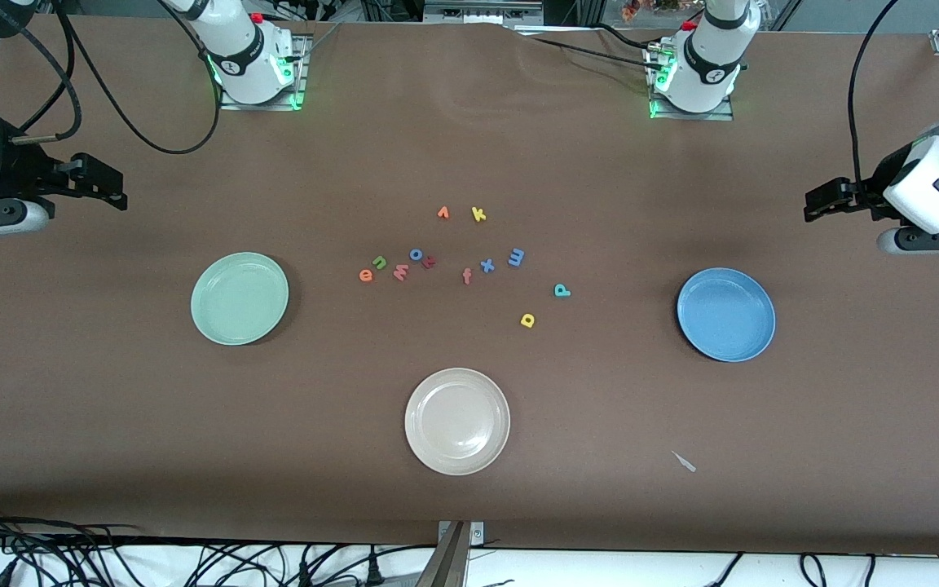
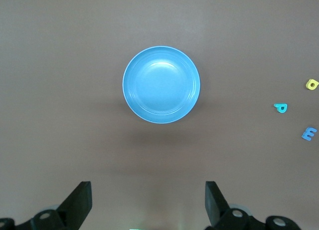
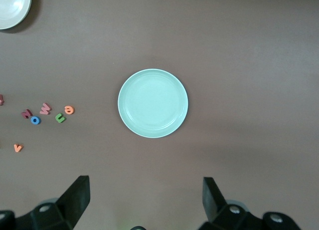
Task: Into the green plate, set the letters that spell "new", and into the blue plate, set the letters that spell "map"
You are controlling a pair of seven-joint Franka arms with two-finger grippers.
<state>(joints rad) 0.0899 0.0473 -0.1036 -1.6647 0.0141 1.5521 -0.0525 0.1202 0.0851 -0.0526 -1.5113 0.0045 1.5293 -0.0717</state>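
Observation:
The green n [image 1: 379,262], orange e [image 1: 366,275] and pinkish w [image 1: 400,272] lie close together mid-table, on the side toward the green plate [image 1: 240,297]. The blue m [image 1: 516,258], teal p [image 1: 562,290] and yellow a [image 1: 527,320] lie spread toward the blue plate [image 1: 725,314]. Both plates hold nothing. My left gripper [image 2: 148,200] hangs open over the table's end by the blue plate [image 2: 161,85]. My right gripper [image 3: 146,197] hangs open over the other end by the green plate [image 3: 153,103]. Neither holds anything.
A beige-white plate [image 1: 457,421] sits nearer the front camera than the letters. Other letters lie among them: a blue o [image 1: 416,253], a red f [image 1: 467,276], a blue x [image 1: 487,265], a yellow k [image 1: 478,214], an orange wedge [image 1: 443,213]. A small pale scrap [image 1: 684,461] lies near the front edge.

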